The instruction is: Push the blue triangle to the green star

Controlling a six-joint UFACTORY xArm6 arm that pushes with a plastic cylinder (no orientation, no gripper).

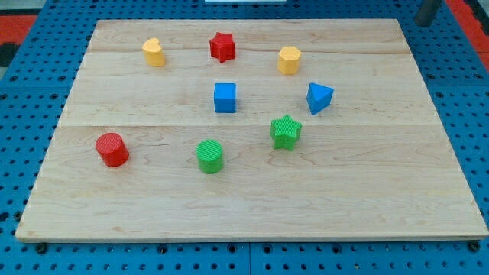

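The blue triangle (319, 98) lies on the wooden board at the view's right of centre. The green star (286, 131) lies a short way below and to the left of it, with a small gap between them. My rod shows only at the view's top right corner, off the board. My tip (422, 23) is far above and to the right of the blue triangle and touches no block.
Also on the board (252, 206) are a blue cube (225, 98), a green cylinder (209, 156), a red cylinder (112, 149), a red star (222, 46), a yellow hexagon (289, 59) and a yellow heart-like block (153, 53). A blue perforated table surrounds the board.
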